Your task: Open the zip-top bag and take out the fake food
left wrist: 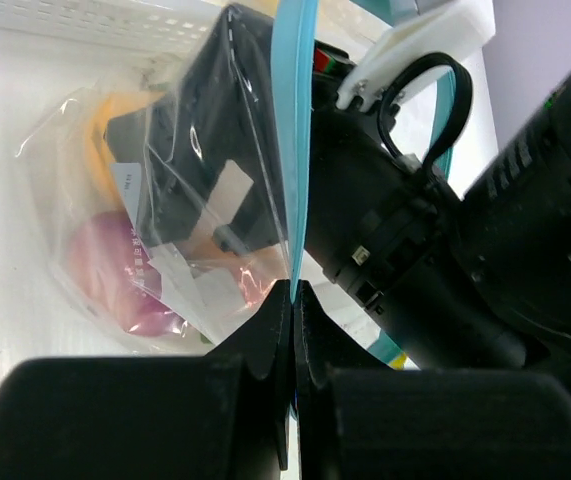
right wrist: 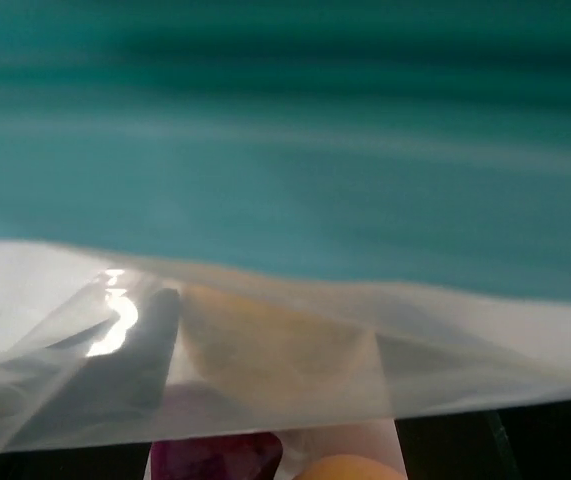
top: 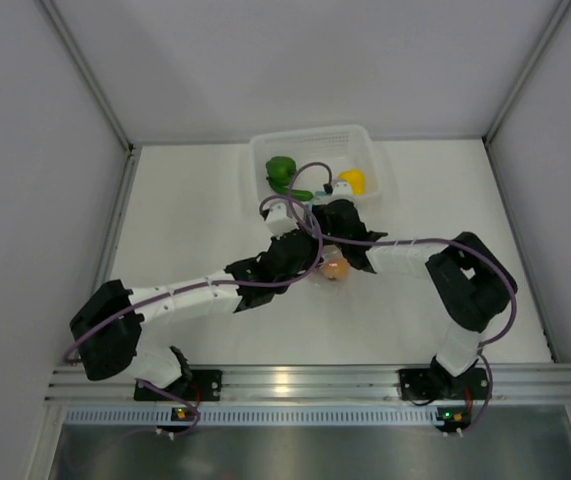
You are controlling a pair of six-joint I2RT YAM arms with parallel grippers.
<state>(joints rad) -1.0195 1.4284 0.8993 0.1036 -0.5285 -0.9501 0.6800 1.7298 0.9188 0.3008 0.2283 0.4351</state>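
The zip-top bag (left wrist: 175, 260) is clear, with a light blue zip strip (left wrist: 293, 150). It hangs between both grippers at the table's middle (top: 331, 268). My left gripper (left wrist: 293, 292) is shut on the strip's near end. My right gripper (top: 337, 232) presses against the bag from the far side. Its black body (left wrist: 385, 200) lies along the strip, and one dark finger (left wrist: 190, 150) shows through the plastic. Its jaws are open. Inside the bag are a purple piece (left wrist: 105, 270) and a peach-orange fruit (left wrist: 110, 130). The right wrist view is filled by the blurred strip (right wrist: 285, 130) and plastic (right wrist: 265, 350).
A white mesh basket (top: 365, 140) stands at the back. It holds a green pepper (top: 282, 168), a yellow pepper (top: 352, 181) and a slim green chili (top: 300, 194). White walls close in on the left, right and back of the table.
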